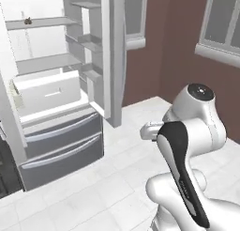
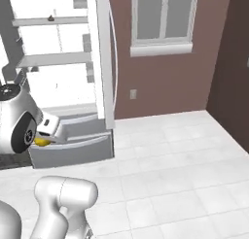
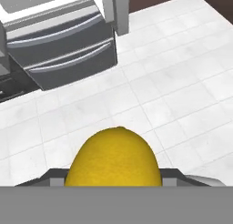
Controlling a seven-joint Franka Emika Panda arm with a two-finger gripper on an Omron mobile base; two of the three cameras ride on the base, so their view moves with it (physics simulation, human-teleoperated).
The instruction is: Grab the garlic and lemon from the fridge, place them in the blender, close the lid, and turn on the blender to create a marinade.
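One lemon (image 3: 113, 157) sits clamped between the two fingers (image 3: 113, 175), half-closed on its sides, filling the bottom of the hand view above the pale tiled floor (image 3: 182, 91). One garlic (image 1: 27, 21) rests on an upper shelf (image 1: 42, 22) of the single open fridge (image 1: 56, 145), well apart from the fingers.
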